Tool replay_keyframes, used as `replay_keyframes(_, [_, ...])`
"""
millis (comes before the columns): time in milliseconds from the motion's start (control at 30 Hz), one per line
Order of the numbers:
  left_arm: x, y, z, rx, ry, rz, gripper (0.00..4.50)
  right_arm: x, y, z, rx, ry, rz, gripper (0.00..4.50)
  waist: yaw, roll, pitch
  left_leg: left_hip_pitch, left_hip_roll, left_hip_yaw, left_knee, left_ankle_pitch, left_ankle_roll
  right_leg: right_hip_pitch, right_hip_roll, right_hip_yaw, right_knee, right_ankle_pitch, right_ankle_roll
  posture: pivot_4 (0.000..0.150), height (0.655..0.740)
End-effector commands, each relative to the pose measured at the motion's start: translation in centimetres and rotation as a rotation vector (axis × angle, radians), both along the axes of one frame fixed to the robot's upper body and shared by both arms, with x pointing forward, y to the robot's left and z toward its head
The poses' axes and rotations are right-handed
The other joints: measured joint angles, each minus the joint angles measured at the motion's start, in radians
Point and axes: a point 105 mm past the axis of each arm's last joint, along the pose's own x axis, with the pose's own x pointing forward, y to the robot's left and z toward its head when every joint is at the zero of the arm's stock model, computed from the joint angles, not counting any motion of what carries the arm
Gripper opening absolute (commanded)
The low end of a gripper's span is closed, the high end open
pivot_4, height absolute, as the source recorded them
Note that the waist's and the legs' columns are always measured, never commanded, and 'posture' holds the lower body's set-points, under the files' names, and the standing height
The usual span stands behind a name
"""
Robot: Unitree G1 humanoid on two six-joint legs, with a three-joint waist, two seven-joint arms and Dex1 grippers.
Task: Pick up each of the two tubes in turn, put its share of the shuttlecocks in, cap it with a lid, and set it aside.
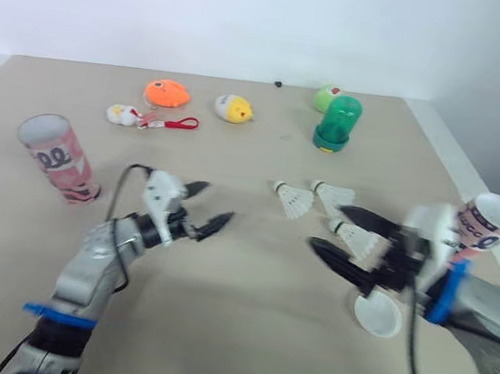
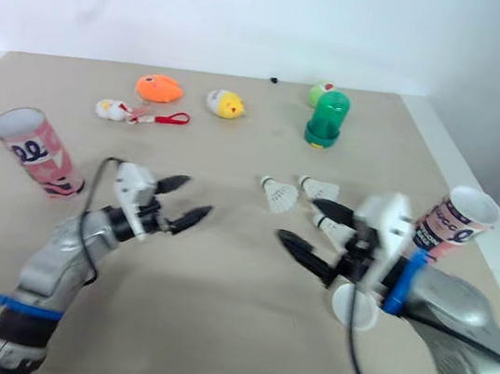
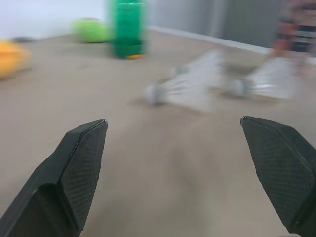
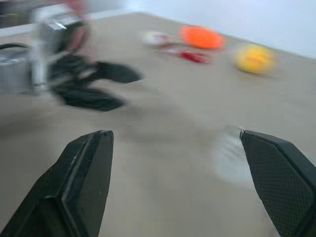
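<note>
Toward the left edge of the tabletop [image 1: 238,331]: a pink tube [image 1: 55,156], open end up, standing free and well apart from both tools. At the right edge: the second tube [image 1: 486,225], also open end up. Between the two, right of the middle: three shuttlecocks [image 1: 293,200], lying loose on the surface near one another, cork ends toward the left edge, none in a tube. Toward the front-right corner: one white lid [image 1: 378,314], flat on the tabletop, near the closest shuttlecock but apart from it.

Left of the middle: the left tool [image 1: 218,200], fingers spread wide with nothing between them, pointed at the shuttlecocks and well short of them. Right of the middle: the right tool [image 1: 332,228], fingers likewise apart and empty, well above the closest shuttlecock, not touching it.

Along the far edge, from left to right: a small white toy [image 1: 122,114] with a red strap [image 1: 177,122], an orange toy [image 1: 167,93], a yellow toy [image 1: 234,107], a green container [image 1: 338,122] and, just behind it, a green ball [image 1: 326,96].
</note>
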Motion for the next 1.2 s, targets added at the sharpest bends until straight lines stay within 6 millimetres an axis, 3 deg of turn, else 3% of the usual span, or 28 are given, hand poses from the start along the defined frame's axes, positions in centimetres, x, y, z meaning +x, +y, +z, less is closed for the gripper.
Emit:
replay_keyframes(33, [-1.6,4.8,0.9,-0.029,-0.073,0.393,4.5,0.7,3.3,-0.7,-0.022,-0.034,0.163,4.4,0.023,-0.002,0.001,-0.003,-0.002,-0.002,0.0,0.0,0.0,-0.001,-0.003,-0.002,0.0,0.0,0.0,0.15,0.74])
replay_keyframes(100, [-2.6,6.4,0.0,-0.029,-0.047,0.532,4.5,1.3,4.4,-1.0,-0.017,-0.042,0.202,4.4,0.03,-0.003,0.001,-0.004,-0.005,-0.003,0.0,0.0,0.0,-0.001,-0.005,-0.003,-0.001,0.0,0.0,0.15,0.74])
replay_keyframes(233, [-4.5,11.4,-1.3,-0.066,-0.005,0.875,4.5,2.2,6.3,-0.8,0.023,-0.049,0.258,4.4,0.028,-0.008,0.002,-0.004,-0.008,-0.001,0.001,0.0,0.0,-0.001,-0.012,-0.002,-0.001,0.001,0.002,0.15,0.74])
replay_keyframes(400, [-4.3,14.5,-2.2,-0.068,0.028,1.017,4.5,2.8,7.5,-0.7,0.049,-0.057,0.28,4.4,0.029,-0.009,0.002,-0.004,-0.007,-0.003,0.006,0.0,0.0,0.001,-0.009,-0.005,0.0,0.002,0.004,0.15,0.74])
replay_keyframes(700, [-0.6,14.8,-3.9,-0.045,0.106,0.921,4.5,3.1,8.2,-0.2,0.077,-0.065,0.267,4.4,0.026,-0.009,0.002,-0.005,-0.007,-0.002,0.011,0.001,-0.001,0.002,-0.008,-0.005,0.0,0.004,0.006,0.15,0.74])
replay_keyframes(1033, [4.3,14.3,-3.9,-0.013,0.126,0.806,4.5,3.0,8.6,0.0,0.104,-0.065,0.233,4.4,0.027,-0.009,0.002,-0.005,-0.007,-0.003,0.011,0.002,-0.002,0.002,-0.009,-0.006,0.001,0.006,0.006,0.15,0.74])
replay_keyframes(1200, [5.7,14.7,-3.4,-0.029,0.119,0.808,4.5,3.1,8.6,-0.1,0.111,-0.064,0.219,4.4,0.027,-0.009,0.002,-0.005,-0.007,-0.004,0.011,0.003,-0.001,0.002,-0.008,-0.007,0.001,0.006,0.006,0.15,0.74])
